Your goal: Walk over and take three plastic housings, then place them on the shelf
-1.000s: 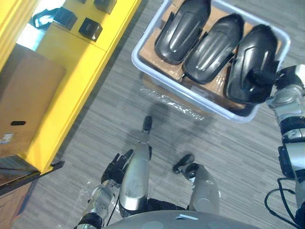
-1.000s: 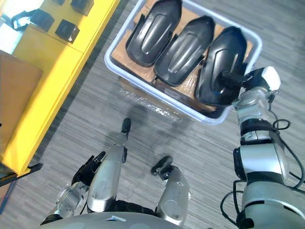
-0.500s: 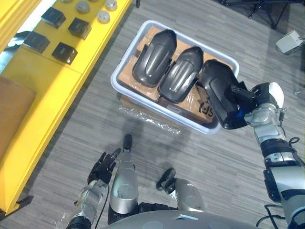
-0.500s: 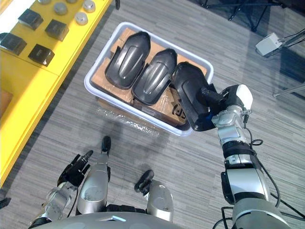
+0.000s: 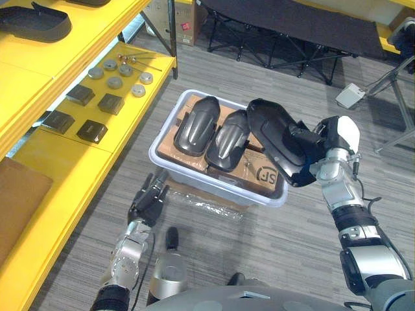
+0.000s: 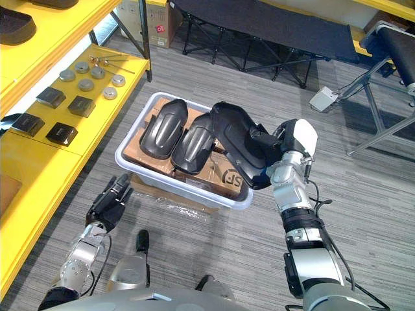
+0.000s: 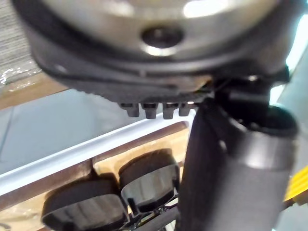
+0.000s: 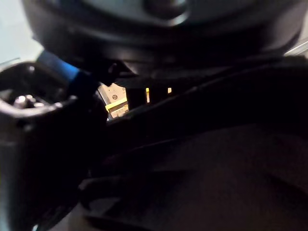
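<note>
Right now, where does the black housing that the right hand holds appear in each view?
Left eye view: housing, centre right, over the white bin's right end, in the right hand.
Right eye view: centre, likewise.
Left wrist view: I cannot make it out.
Right wrist view: probably the dark surface near the camera.
Shared landmark: the white bin's rim.

Your view: white tub on a cardboard box on grey floor, black square blocks and silver discs far left, black folding cot behind, small white box near it.
</note>
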Motion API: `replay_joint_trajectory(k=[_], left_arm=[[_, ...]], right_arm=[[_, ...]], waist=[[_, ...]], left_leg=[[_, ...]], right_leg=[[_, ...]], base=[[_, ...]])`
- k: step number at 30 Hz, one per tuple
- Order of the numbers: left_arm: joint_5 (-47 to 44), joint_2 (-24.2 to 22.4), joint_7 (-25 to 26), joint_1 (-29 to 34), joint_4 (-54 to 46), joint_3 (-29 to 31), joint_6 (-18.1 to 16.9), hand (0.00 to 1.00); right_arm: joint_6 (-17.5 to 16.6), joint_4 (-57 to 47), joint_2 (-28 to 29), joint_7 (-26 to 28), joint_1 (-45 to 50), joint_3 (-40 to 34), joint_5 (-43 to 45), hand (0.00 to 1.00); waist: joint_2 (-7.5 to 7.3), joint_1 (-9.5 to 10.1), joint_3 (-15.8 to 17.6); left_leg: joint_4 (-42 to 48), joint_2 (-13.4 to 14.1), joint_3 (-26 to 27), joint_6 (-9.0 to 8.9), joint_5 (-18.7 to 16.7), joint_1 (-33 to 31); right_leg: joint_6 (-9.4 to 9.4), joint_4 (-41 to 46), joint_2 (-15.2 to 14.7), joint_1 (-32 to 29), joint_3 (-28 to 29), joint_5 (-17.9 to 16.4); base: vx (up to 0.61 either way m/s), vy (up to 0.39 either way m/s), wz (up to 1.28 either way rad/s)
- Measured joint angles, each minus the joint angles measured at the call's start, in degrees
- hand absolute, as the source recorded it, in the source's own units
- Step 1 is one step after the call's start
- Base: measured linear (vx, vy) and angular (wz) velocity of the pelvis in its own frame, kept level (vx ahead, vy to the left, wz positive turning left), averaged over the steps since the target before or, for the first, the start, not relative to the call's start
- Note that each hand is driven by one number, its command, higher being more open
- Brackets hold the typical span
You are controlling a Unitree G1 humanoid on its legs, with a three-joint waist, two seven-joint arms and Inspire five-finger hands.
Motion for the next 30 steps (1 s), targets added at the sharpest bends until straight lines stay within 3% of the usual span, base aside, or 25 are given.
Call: replay_joint_trajectory(k=[3,7,13,23,29,30], left_arm=[[-0.03,0.22,0.69,-1.85,-0.02,-2.19,3.49,1.0],[-1.83,0.37,0.67,-4.51,-0.04,-5.2,6.71,1.0],[-2.04,0.14,0.87,-7.84,-0.08,-10.01,6.73,1.0],[-2.64,-1.32,-1.93,-14.14,-0.62,-20.18,3.21,1.0],[-6.41,-1.42,0.28,-14.18,-1.32,-20.53,1.37,1.0],[-6.54,-1.43,0.8,-14.18,-1.32,-20.58,1.19,0.0]], right_arm=[[-0.28,0.0,1.21,0.0,0.01,0.63,-1.31,0.0],[-4.29,-0.31,1.68,-0.02,-0.03,3.12,-2.12,0.0],[-8.12,-2.51,2.08,-0.02,-0.03,6.72,-2.1,0.0],[-13.94,-2.54,8.9,0.02,1.26,12.11,-2.06,0.0],[-14.91,-2.44,10.53,-0.32,1.93,13.52,-1.92,0.0],[-14.95,-2.44,10.79,-0.44,1.93,14.13,-1.9,0.0]], waist=[[0.65,-0.2,-0.82],[0.83,-0.15,-2.78],[2.0,-1.53,-4.22],[1.99,-2.87,-4.35],[2.09,-2.86,-5.18],[2.13,-2.89,-5.47]], left_leg=[[-0.01,0.51,0.16,0.04,-0.74,0.44],[-0.01,0.54,1.56,0.03,-0.77,0.48],[0.0,1.05,3.13,0.0,-0.5,0.65],[0.01,1.53,3.62,0.1,0.7,0.66],[0.02,1.4,3.46,0.11,0.73,0.66],[0.02,1.4,3.39,0.1,0.73,0.66]], right_leg=[[-0.56,-0.18,0.47,0.25,0.29,1.17],[-0.41,-2.15,0.66,0.36,1.62,1.65],[-0.42,-2.17,0.86,-0.33,2.92,1.81],[-0.62,-3.23,1.53,-0.31,3.36,2.46],[-0.53,-3.76,1.52,-0.01,3.31,2.6],[-0.53,-3.8,1.52,-0.01,3.31,2.6]], base=[[-0.06,0.003,-0.05],[-0.05,-0.003,-0.13],[-0.05,-0.006,-0.1],[-0.01,-0.004,-0.04],[0.0,0.0,0.0],[0.0,0.0,0.0]])
